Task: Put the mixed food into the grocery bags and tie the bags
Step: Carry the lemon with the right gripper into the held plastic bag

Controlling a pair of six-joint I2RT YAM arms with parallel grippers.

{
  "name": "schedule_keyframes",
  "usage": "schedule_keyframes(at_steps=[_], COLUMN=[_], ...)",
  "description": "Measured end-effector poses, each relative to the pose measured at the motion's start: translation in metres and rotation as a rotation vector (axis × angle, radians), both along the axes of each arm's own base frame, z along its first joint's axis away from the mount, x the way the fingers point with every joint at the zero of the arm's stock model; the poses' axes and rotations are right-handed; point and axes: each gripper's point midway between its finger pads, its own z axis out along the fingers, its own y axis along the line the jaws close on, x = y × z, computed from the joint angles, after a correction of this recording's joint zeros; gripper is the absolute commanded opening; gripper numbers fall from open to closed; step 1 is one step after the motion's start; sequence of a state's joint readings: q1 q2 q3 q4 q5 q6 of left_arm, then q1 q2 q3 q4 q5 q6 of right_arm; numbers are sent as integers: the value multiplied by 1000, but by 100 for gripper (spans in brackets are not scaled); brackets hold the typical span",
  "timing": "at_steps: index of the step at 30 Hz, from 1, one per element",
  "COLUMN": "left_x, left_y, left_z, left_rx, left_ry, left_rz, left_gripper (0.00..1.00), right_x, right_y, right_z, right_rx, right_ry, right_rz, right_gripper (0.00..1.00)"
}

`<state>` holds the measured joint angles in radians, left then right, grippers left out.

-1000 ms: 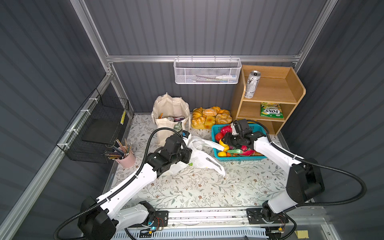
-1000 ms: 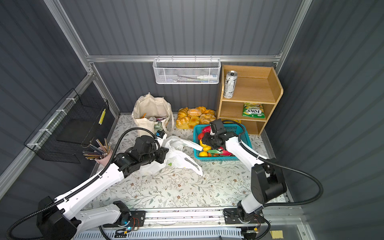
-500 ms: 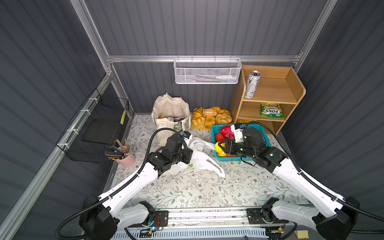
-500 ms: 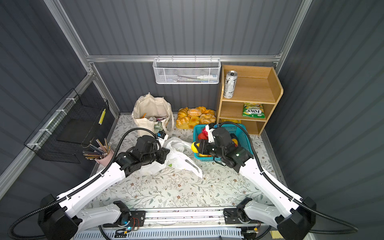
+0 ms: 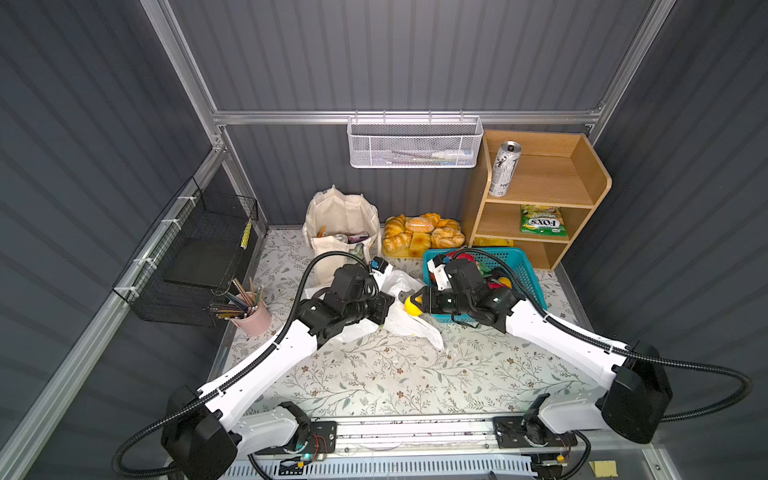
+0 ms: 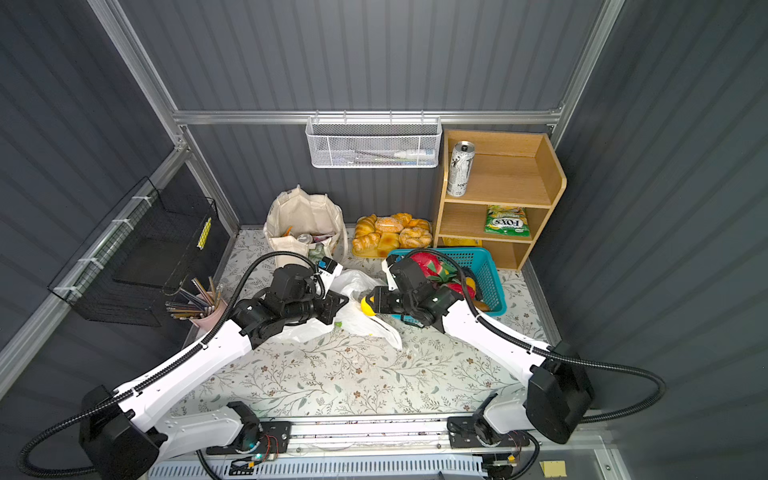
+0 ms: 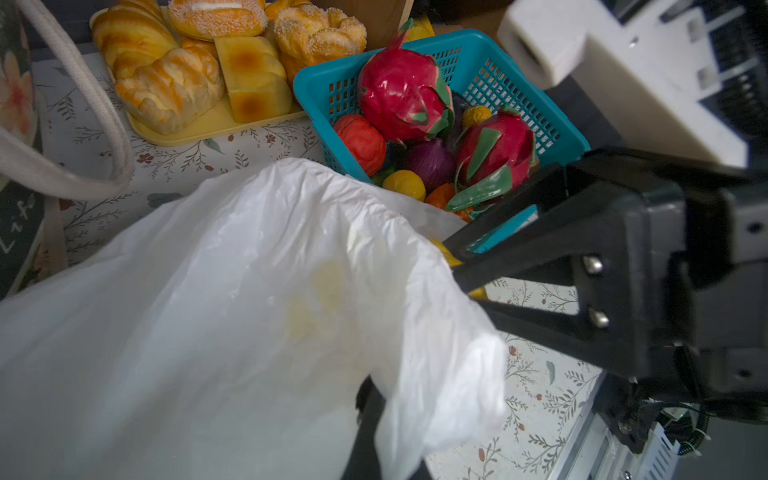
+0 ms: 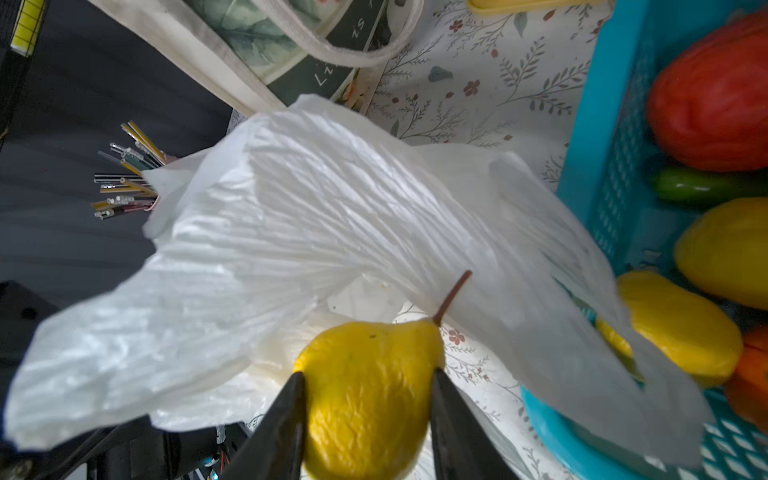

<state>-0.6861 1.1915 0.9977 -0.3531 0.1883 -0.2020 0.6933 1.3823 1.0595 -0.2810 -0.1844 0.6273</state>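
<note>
The 2 arms stretch forward from the front rail and lean inward, so their hands nearly meet at mid-counter. The left arm [image 5: 266, 361] rises diagonally, its black wrist bent toward the centre. The left hand [image 5: 383, 309] is fully closed, pinching the film of the white plastic bag [image 5: 411, 326]. The right arm [image 5: 561, 336] mirrors it from the opposite side, forearm low. The right hand [image 8: 368, 376] points at the left one, and its 2 dark fingers [image 8: 446, 415] clamp a yellow pear [image 8: 365, 415] on both sides.
</note>
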Motion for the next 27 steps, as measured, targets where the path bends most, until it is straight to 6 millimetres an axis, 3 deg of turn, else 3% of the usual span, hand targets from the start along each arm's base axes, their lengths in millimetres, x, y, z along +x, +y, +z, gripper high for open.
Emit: schedule_keyframes(at_steps=[8,13,20,27], left_x=[-3,-3,-2,-5], left_y=[-3,-8,-15,-18], left_z=[1,1,-2,-3], left_rx=[-12,-28,-42,-57], left_ry=[10,12,22,29], left_rz=[-21,-39,-62,-80], left_gripper=[0,0,0,0], right_x=[21,14,11,15], right_y=[-20,-6,21,33], right_z=[14,10,-23,-33], right_rx=[39,43,4,-7], right_ry=[-32,-23,42,62], right_rz=[-64,-22,36,55], right_gripper=[44,44,45,46])
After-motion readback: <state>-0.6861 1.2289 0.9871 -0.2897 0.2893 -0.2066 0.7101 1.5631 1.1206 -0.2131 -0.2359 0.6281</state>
